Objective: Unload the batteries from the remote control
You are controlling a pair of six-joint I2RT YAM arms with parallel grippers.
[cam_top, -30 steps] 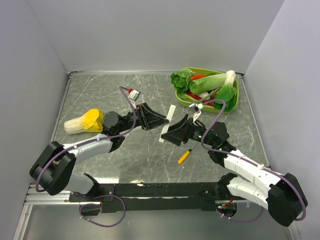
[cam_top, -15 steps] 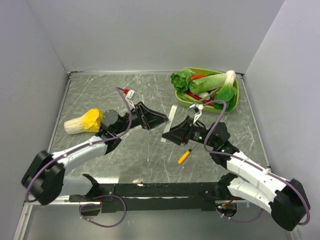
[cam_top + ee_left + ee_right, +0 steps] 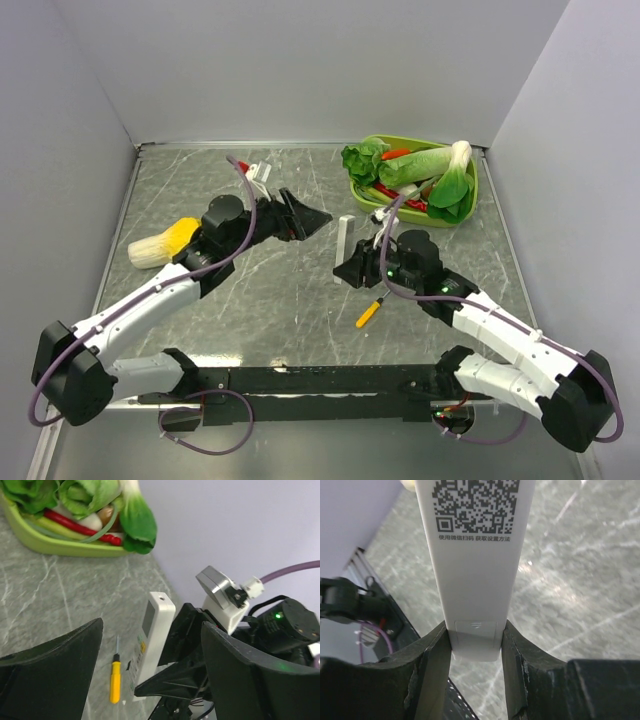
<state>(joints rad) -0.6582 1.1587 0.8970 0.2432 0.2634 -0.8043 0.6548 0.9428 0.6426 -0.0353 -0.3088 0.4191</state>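
The left claw point(image 3: 312, 215) has let go and backed off leftward, jaws wide. The right claw point(image 3: 352, 270) now alone clamps the remote control point(image 3: 346, 233) upright over the tabletop point(image 3: 280, 300), batteries likely still inside.

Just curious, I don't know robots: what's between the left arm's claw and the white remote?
Nothing: in the top view, only bare table lies between the open left claw and the remote, which the right claw grips.

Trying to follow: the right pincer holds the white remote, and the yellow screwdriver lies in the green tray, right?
No: the top view shows the yellow screwdriver on the table, outside the green tray. The right pincer holds the white remote.
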